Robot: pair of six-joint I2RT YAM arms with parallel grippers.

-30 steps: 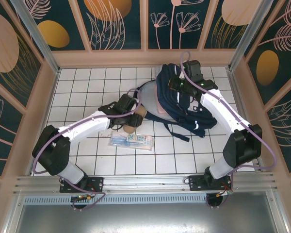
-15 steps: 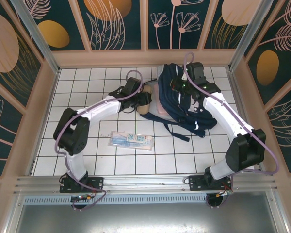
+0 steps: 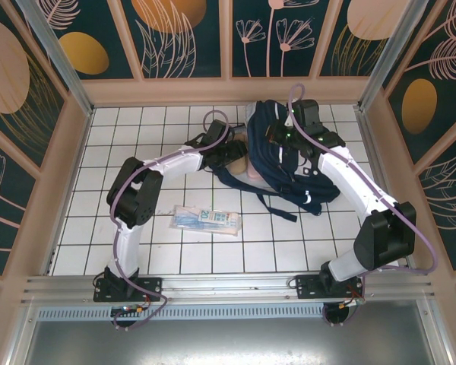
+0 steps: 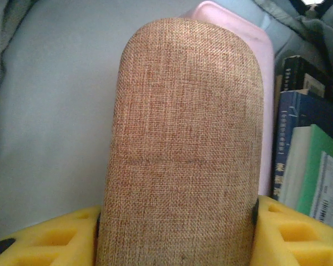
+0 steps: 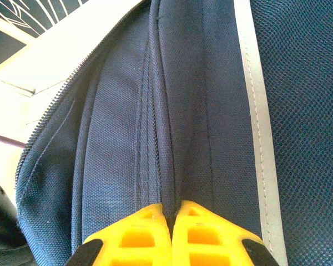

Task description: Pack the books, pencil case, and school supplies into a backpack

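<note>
Here, green booklet [image 4: 327, 145] bears a barcode label [image 4: 325, 194], unreadable.

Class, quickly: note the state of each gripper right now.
The left gripper is closed on the brown pencil case.
The right gripper is closed, pinching a fold of the backpack.

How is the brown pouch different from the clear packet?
The brown pouch is woven cloth that hides its insides; the clear packet shows white and blue things. The pouch is gripped by the left gripper at the mouth of the backpack; the packet lies on the table. Both are long.
</note>
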